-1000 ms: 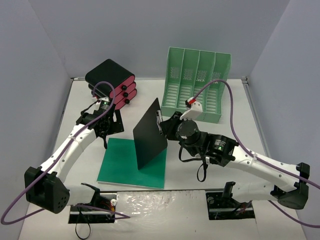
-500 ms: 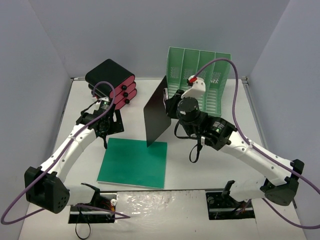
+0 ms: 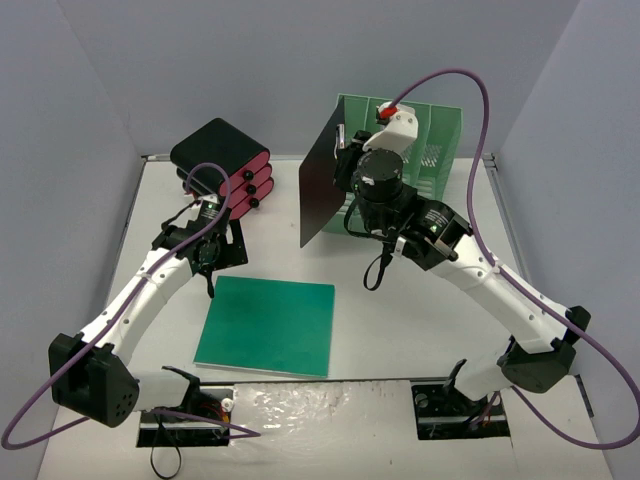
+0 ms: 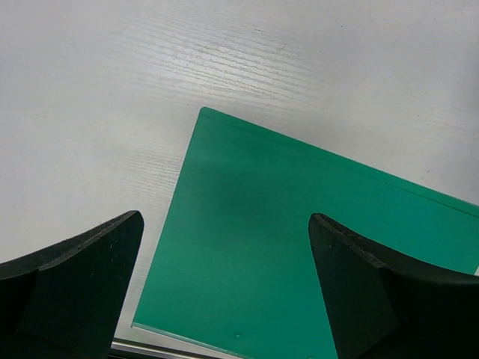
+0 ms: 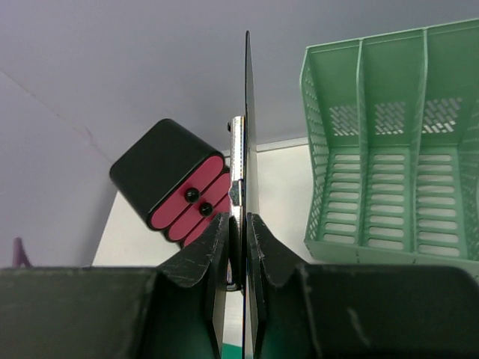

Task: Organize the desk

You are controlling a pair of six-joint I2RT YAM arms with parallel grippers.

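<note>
Table (image 4: 112, 90) — white, matt, with a fine wood-grain texture. Green folder (image 4: 299, 247) — smooth, low sheen, apparently plastic. Clipboard (image 3: 320, 190): thin black matt board; its clip (image 5: 236, 161) is bright polished metal. File rack (image 5: 389, 149): mint-green moulded plastic with perforated walls.

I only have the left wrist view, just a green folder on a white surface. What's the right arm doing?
Observer: The right pincer is shut on a black clipboard, holding it upright on edge.
Operator: Where is that relative to any storage?
Observer: It's in front of the mint-green file rack, at the rack's left end in the top view, and it looks clear of the desk.
Operator: Anything else out there?
Observer: A stack of black-and-red cases sits at the far left corner.
</note>
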